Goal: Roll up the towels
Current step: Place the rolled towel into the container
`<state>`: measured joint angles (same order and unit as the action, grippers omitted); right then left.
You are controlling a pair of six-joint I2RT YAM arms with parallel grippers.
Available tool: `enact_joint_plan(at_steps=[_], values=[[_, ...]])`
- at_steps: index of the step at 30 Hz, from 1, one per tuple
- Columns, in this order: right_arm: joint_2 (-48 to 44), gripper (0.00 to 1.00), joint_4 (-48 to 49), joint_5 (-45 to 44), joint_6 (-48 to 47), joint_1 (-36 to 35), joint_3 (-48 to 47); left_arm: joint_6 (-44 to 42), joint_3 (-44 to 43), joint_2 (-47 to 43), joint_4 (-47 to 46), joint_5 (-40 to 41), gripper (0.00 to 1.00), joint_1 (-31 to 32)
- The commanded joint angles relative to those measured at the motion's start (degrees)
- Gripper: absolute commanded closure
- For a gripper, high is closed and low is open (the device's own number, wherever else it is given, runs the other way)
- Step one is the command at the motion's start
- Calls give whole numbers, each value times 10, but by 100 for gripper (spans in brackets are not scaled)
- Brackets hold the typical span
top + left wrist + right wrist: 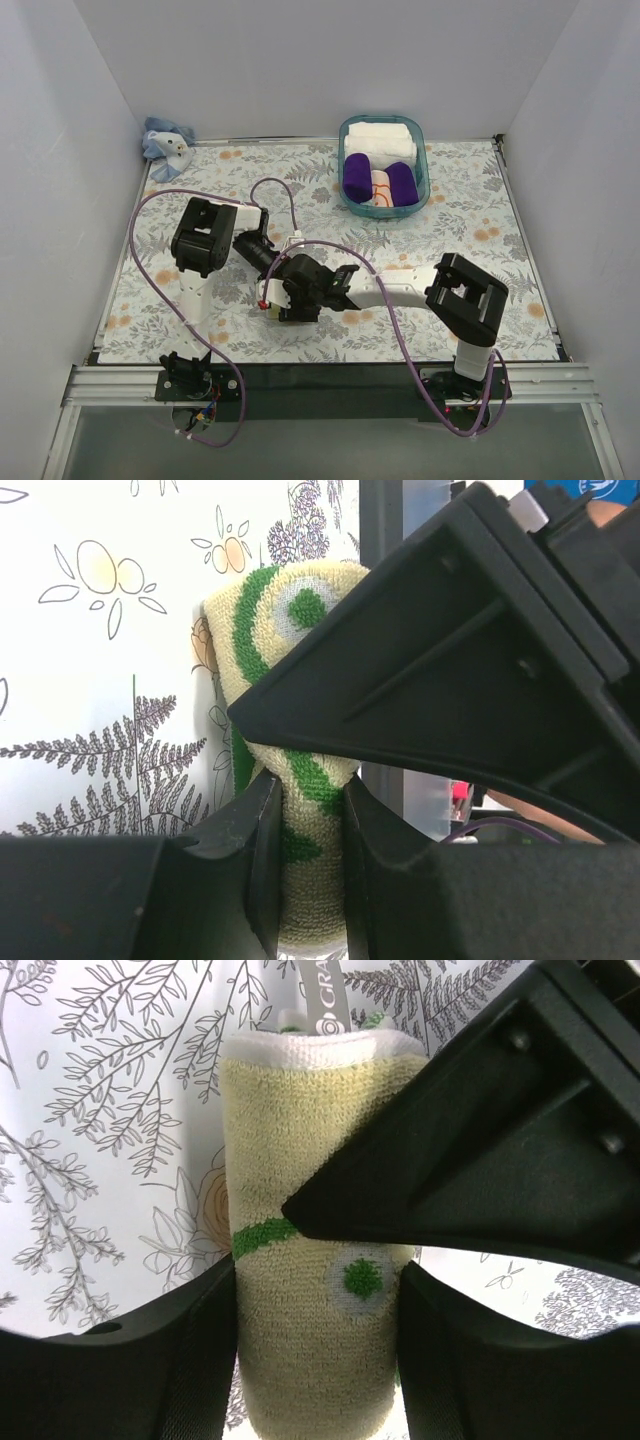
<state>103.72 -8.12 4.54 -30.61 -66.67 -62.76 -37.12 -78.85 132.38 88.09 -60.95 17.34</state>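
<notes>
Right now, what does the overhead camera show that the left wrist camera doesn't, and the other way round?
Only the overhead view: the light blue towel crumpled in the far left corner, and the teal basket holding white rolls and purple rolls. Only the left wrist view: the green swirls on the yellow-green towel, pinched in the left pincer; I can make out only a small bit of the towel from overhead. Both: the flowered table cover.
</notes>
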Motion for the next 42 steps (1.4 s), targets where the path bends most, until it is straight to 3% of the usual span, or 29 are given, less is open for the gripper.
enact_joint_plan(at_steps=[1,4,7,8,12,15,17,24,31,32,33,38,42], values=[[3,49,6,-12,-18,-15,32,-59,-17,24,-98,81,89,-15],[7,55,18,-17,-24,-18,47,-65,-26,31,-86,79,89,-19],[4,84,22,-21,-24,-18,57,-64,-29,27,-90,75,81,-24],[0,98,22,-22,-22,-18,59,-60,-31,20,-90,74,77,-27],[-22,99,8,-8,-11,-18,68,-32,-28,-28,-123,73,60,-61],[-40,99,-10,9,6,-17,71,-10,-30,-77,-158,94,55,-96],[-51,99,-23,19,23,-12,69,-9,-53,-94,-150,95,33,-114],[-56,99,-73,109,84,56,26,7,-83,-191,-138,87,31,-167],[-76,99,-118,222,150,163,-39,83,-15,-346,-211,95,27,-168],[-89,99,-123,230,159,192,-49,98,-10,-377,-219,92,11,-168],[-95,99,-126,238,169,207,-56,107,-3,-389,-223,92,2,-168],[-135,99,-146,268,218,332,-121,185,4,-461,-254,67,2,-168],[-134,99,-148,240,258,439,-186,243,12,-489,-287,48,2,-168]])
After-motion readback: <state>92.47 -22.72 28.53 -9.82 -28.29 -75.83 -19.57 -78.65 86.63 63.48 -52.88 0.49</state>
